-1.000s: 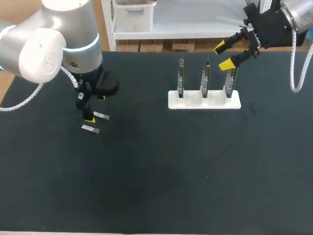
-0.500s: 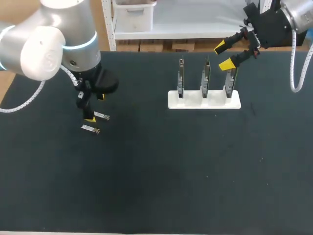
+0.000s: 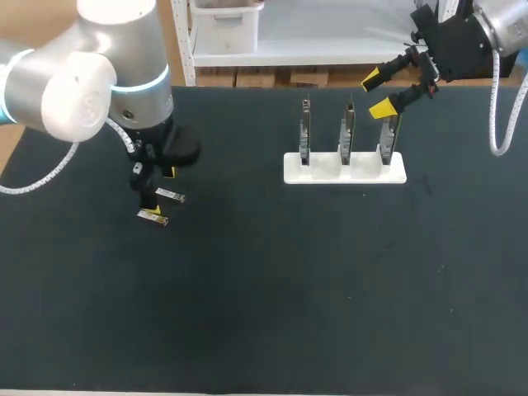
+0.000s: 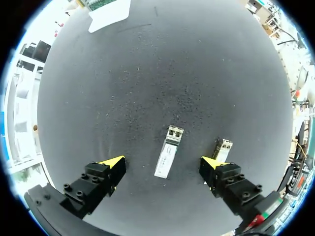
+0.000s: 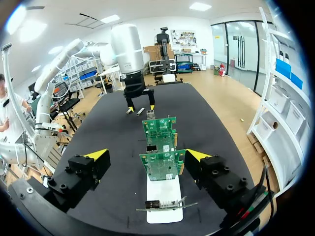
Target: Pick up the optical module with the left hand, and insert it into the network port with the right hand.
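Two small silver optical modules lie on the black table at the left. One module (image 3: 171,195) (image 4: 166,151) rests between the spread fingers of my left gripper (image 3: 159,191) (image 4: 162,164), which is open just above the table and touches neither side of it. The second module (image 3: 153,217) (image 4: 222,147) lies right beside one fingertip, partly hidden by it. Three upright green circuit boards (image 3: 346,128) (image 5: 162,164) with network ports stand in a white holder (image 3: 345,169) (image 5: 162,192). My right gripper (image 3: 378,93) (image 5: 146,156) hangs open and empty above the holder's right end.
The boards stand in a row, one behind another as seen from the right wrist. The black tabletop (image 3: 289,280) stretches bare between the modules and the holder. My left arm (image 5: 130,54) shows in the right wrist view, beyond the boards.
My left gripper has sunk a little closer to the table around the module. The right arm has kept still.
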Motion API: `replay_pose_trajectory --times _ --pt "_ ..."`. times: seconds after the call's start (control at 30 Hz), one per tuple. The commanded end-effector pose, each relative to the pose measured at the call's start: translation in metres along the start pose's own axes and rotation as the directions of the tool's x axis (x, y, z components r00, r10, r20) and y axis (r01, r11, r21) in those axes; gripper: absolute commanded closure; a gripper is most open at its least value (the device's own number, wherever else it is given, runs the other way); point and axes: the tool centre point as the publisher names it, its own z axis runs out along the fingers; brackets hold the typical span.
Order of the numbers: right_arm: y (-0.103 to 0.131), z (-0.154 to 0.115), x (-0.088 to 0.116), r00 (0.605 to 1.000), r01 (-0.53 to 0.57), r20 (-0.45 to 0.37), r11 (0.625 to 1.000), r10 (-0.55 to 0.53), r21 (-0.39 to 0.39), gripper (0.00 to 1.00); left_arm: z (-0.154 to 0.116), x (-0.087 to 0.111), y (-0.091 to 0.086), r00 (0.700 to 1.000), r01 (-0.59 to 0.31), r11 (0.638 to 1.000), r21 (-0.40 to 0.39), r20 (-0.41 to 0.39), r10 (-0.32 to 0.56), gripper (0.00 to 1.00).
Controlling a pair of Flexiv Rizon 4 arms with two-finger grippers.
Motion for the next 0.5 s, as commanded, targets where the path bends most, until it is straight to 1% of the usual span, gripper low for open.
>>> replay_pose_trajectory --times 0.03,0.13,0.17,0.2,0.23,0.27,0.3,0.33,0.5 --pt "0.0014 0.0001 0.0 1.0 0.001 0.0 1.0 -0.001 0.004 0.0 0.0027 0.0005 0.0016 1.0 0.0 1.0 0.005 -0.004 0.0 0.0" --pt "0.0014 0.0001 0.0 1.0 0.001 0.0 1.0 -0.001 0.004 0.0 0.0029 0.0006 0.0016 1.0 0.0 1.0 0.012 0.002 0.0 0.01" --pt "0.0014 0.0001 0.0 1.0 0.001 0.0 1.0 -0.001 0.004 0.0 0.003 0.0007 0.0015 1.0 -0.001 1.0 0.013 0.002 0.001 0.31" --pt "0.0014 0.0001 0.0 1.0 0.001 0.0 1.0 -0.001 0.004 0.0 0.003 0.0007 0.0014 1.0 -0.001 1.0 0.013 0.002 0.001 0.49" --pt "0.0014 0.0001 0.0 1.0 0.001 0.0 1.0 -0.001 0.004 0.0 0.0032 0.0008 0.0015 1.0 -0.003 1.0 0.019 0.004 0.003 0.47" --pt "0.0014 0.0001 0.0 1.0 0.001 0.0 1.0 -0.001 0.004 0.0 0.0032 0.0008 0.0014 1.0 -0.003 1.0 0.017 0.005 0.002 0.68" --pt "0.0014 0.0001 0.0 1.0 0.001 0.0 1.0 -0.001 0.004 0.0 0.0032 0.0008 0.0014 1.0 -0.003 1.0 0.017 0.006 0.003 0.77" --pt "0.0014 0.0001 0.0 1.0 0.001 0.0 1.0 -0.001 0.004 0.0 0.0031 0.0008 0.0013 1.0 -0.008 1.0 0.018 0.013 0.008 1.0" --pt "0.0014 0.0001 0.0 1.0 0.001 0.0 1.0 -0.001 0.004 0.0 0.0027 0.0002 0.0005 1.0 -0.008 1.0 0.019 0.016 0.007 1.0"
